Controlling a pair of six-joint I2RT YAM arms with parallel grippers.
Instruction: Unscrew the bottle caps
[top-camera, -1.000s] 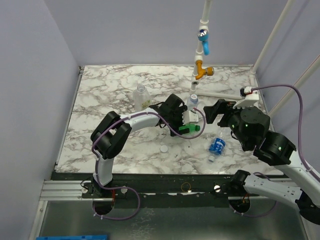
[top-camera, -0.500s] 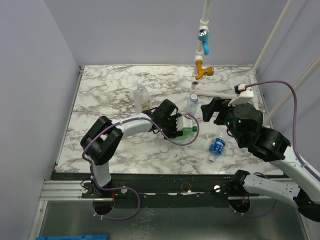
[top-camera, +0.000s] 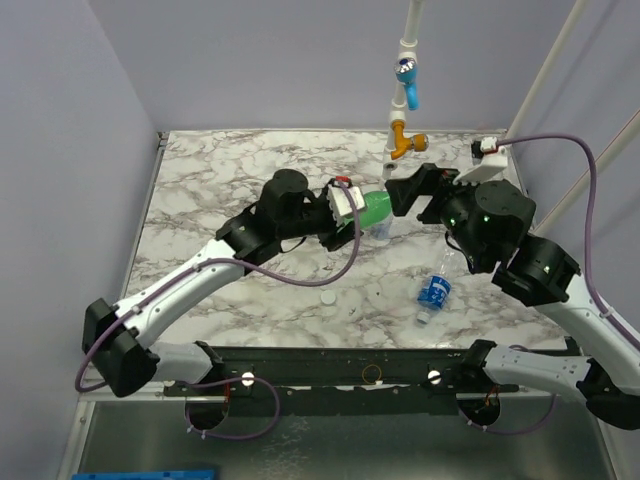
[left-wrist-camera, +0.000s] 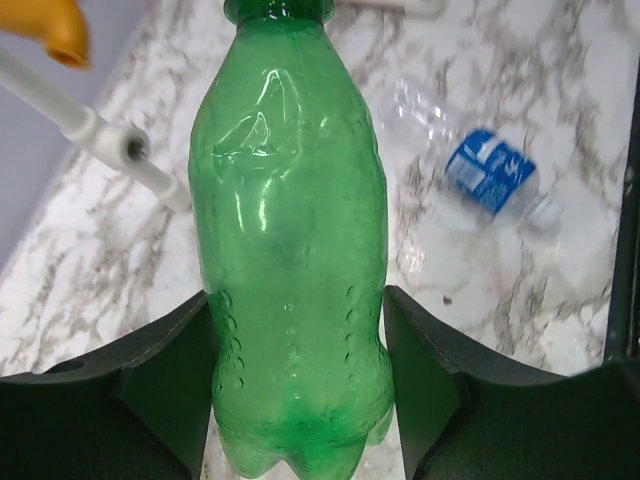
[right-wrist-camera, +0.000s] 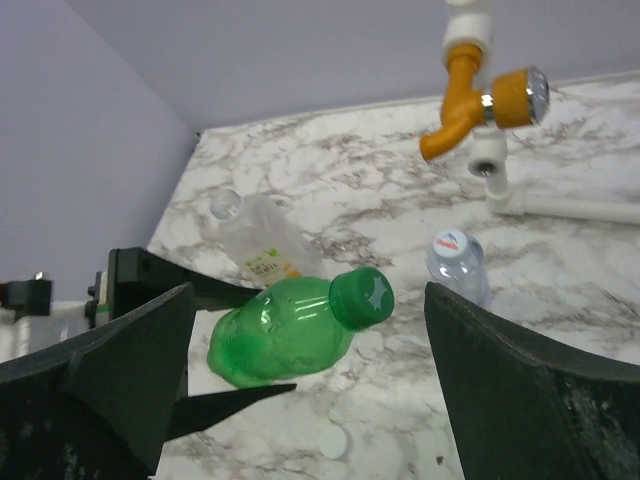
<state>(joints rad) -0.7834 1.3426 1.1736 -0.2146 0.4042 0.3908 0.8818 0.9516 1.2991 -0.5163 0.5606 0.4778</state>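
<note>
The green cap (right-wrist-camera: 362, 297) sits on the green bottle (top-camera: 378, 208), which the left claw (top-camera: 350, 205) grips around its lower body and holds sideways above the table (top-camera: 200, 180), nearer its far edge. The right claw (top-camera: 405, 192) gapes wide, facing the cap without touching it. A blue-labelled bottle (top-camera: 434, 290) lies toward the near right corner.

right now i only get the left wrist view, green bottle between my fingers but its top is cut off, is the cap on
Observer: Yes, the right wrist view shows a green cap on the green bottle.
Operator: where's the right gripper
Observer: The right gripper is open, facing the cap and not touching it.
Operator: any caps off already
Observer: One loose white cap lies on the table.
</note>
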